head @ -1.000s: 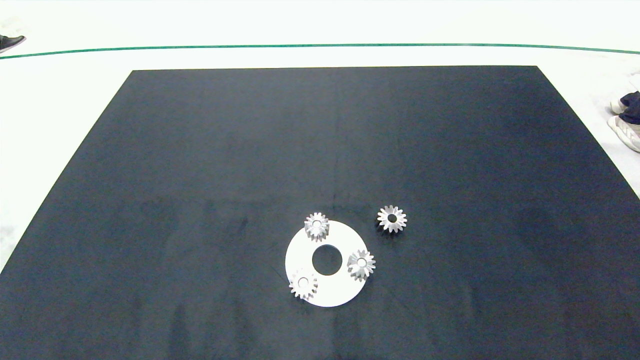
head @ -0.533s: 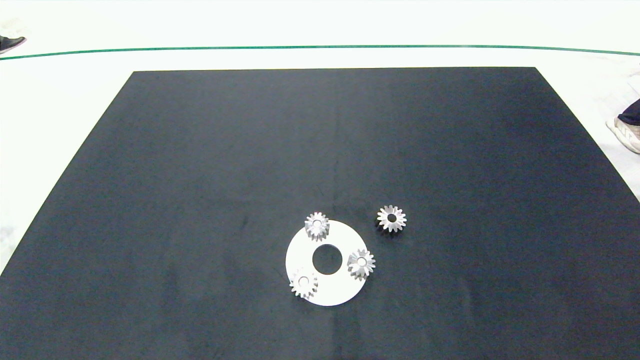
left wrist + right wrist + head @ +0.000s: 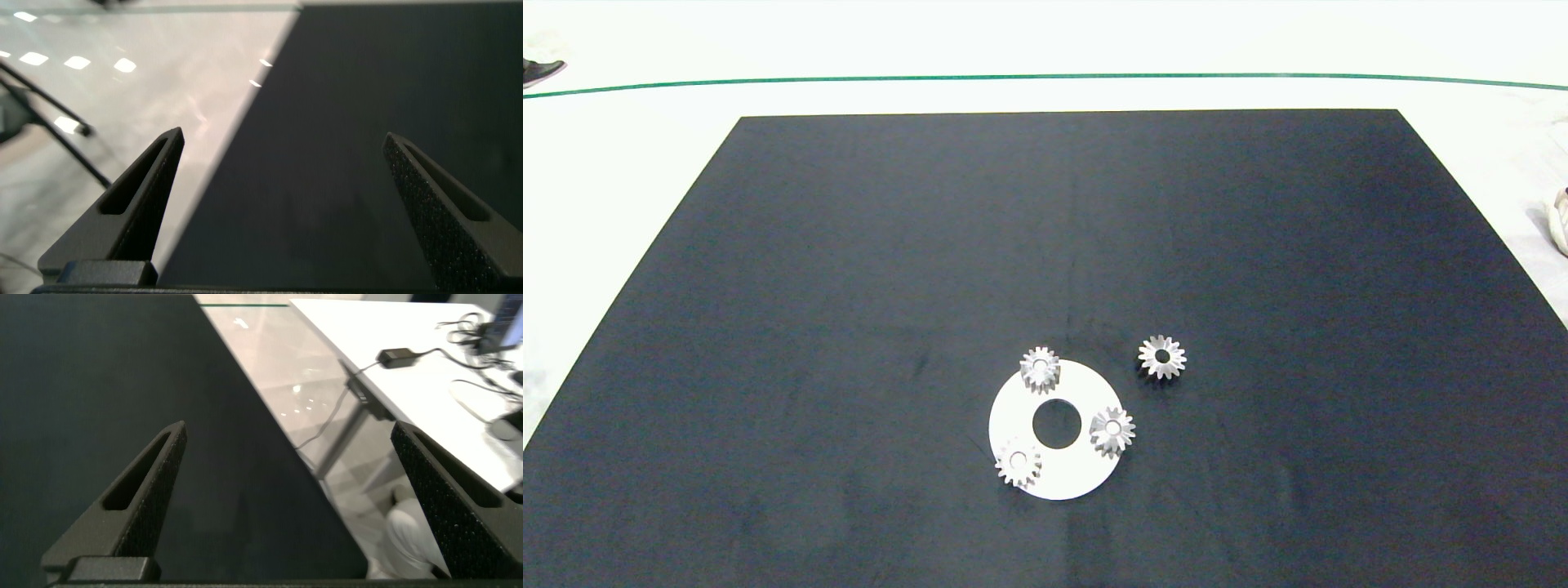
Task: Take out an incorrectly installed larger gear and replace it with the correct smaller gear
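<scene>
Hanging over the left edge of the black tabletop [image 3: 343, 163], the left gripper [image 3: 282, 208] is being held with its two dark fingers spread wide apart and nothing between them. No gear is being shown in its wrist view, so every task part is judged to lie well away from it, off toward the middle of the table.

On that table, as shown from above, a flat white round plate with a centre hole [image 3: 1013, 416] is being occupied by three small silver metal gears with pale centres: one at the near left rim [image 3: 1018, 465], one at the far rim [image 3: 1040, 368] and one at the right rim [image 3: 1112, 430]. Just beyond the plate's right side, apart from it, the larger gear [image 3: 1162, 357], a silver metal piece with flared pointed teeth and a wide dark hole, is lying on the bare tabletop.

The right gripper [image 3: 290, 502] is likewise being held spread wide and empty, over the table's right edge, with pale floor and a cable beside it and all gears well apart from it.

Judged from this layout, the swap is looking finished: the wrong gear is off the plate and all three seats are being filled by small gears, one presumably the smaller gear of the task. Only retreat appears left.
</scene>
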### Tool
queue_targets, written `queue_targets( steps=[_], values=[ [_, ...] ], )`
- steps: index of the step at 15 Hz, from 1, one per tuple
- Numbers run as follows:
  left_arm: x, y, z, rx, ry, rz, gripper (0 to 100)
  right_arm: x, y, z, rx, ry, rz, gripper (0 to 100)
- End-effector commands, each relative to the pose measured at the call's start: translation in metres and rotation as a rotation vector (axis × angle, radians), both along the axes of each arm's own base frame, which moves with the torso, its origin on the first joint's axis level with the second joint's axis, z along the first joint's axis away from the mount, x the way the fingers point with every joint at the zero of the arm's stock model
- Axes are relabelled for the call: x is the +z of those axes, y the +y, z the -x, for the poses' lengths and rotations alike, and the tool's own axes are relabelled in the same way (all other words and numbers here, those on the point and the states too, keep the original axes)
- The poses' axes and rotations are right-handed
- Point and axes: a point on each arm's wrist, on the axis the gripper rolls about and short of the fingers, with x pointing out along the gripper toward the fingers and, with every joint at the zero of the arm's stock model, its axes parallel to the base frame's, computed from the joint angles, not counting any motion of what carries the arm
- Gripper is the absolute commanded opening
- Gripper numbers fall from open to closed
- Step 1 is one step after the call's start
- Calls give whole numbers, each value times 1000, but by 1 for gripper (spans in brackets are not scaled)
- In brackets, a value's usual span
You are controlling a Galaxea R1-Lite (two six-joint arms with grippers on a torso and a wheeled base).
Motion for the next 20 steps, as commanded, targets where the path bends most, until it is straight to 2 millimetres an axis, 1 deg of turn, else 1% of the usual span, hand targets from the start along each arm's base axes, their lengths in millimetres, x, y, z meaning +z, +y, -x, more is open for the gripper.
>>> queue_targets(
  steps=[1, 2, 3, 4, 7, 10, 13, 20],
  values=[
    [-64, -4, -42, -186, 98, 13, 100, -53, 3, -33, 150, 43, 49, 100],
    [-77, -5, -48, -244, 107, 4, 100, -58, 5, -34, 221, 95, 48, 100],
    [-84, -6, -48, -273, 178, 15, 100, -64, 5, -35, 237, 150, 41, 100],
    [-86, -7, -48, -317, 194, 39, 100, -73, 5, -36, 255, 233, 20, 100],
    [-86, -7, -48, -331, 192, 39, 100, -73, 7, -37, 328, 217, -12, 100],
    [-86, -7, -48, -321, 190, 51, 100, -75, 8, -37, 411, 200, -153, 100],
    [-86, -8, -49, -343, 196, 37, 100, -76, 9, -37, 437, 204, -149, 100],
    [-86, -7, -48, -309, 187, 66, 100, -76, 9, -37, 451, 208, -138, 100]
  ],
)
